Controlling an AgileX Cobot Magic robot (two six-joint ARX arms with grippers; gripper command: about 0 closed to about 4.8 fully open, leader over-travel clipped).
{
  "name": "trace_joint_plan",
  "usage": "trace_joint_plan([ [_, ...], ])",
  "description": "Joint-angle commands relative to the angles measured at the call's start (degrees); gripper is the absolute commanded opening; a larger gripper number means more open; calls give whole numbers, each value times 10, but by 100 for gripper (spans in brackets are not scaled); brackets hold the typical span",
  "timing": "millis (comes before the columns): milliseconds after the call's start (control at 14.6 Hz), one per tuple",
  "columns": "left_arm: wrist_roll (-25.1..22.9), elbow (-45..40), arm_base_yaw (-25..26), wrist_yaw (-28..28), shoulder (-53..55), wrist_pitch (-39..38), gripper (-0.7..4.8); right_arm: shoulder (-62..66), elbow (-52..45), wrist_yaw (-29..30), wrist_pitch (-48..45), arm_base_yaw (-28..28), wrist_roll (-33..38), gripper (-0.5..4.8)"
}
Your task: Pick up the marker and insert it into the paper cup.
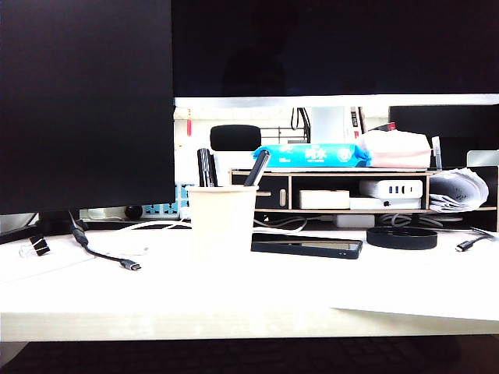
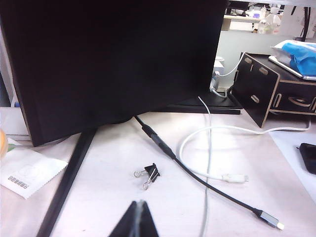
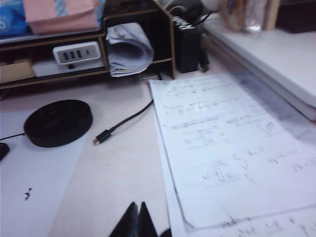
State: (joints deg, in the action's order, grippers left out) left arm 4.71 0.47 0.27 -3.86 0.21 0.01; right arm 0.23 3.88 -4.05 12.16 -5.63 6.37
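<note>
The paper cup (image 1: 222, 220) stands upright on the pale desk (image 1: 234, 296), a little left of the middle in the exterior view. The marker (image 1: 206, 167) stands inside it, leaning against the rim on the left, its black top showing above the lip. A slimmer dark pen (image 1: 256, 168) sticks out of the same cup, tilted to the right. Just beside the cup on the right lies a flat black phone (image 1: 306, 246), and farther right a round black puck (image 1: 401, 238).

Neither arm shows in the exterior view; each end effector appears only in its own wrist camera.

The left end effector (image 2: 139, 217) hovers low over the desk with its two dark fingers pressed together into a point, closed and empty. Ahead of it lie a small black binder clip (image 2: 148, 174), a black cable (image 2: 197, 180) and a white cable (image 2: 212, 153) (they cross near the middle of that view), with the dark monitor (image 2: 113, 59) behind.

The right end effector (image 3: 137, 219) is likewise closed on nothing, its fingertips meeting. It points across the desk towards a sheet of written paper (image 3: 232, 148), the round black puck (image 3: 58, 122) and a loose cable end (image 3: 106, 134), with a wooden shelf unit (image 3: 123, 44) beyond them.
</note>
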Motion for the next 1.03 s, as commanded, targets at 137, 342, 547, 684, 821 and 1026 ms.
trace_joint_plan([
  [137, -2, 1, 1, 0, 0, 5, -5, 0, -23, -3, -37, 0, -7, -5],
  [342, -2, 1, 1, 0, 0, 5, -5, -1, -34, -3, -52, -1, -34, -5],
  [547, -2, 1, 1, 0, 0, 5, -5, -1, -34, 30, -56, 0, -30, -5],
  [684, -2, 1, 1, 0, 0, 5, -5, -1, -34, 29, -60, 1, -30, -5],
  [821, -2, 1, 1, 0, 0, 5, -5, -1, -34, 28, -60, 1, -30, -5],
  [1026, -2, 1, 1, 0, 0, 5, -5, -1, -34, 28, -60, 1, -30, -5],
])
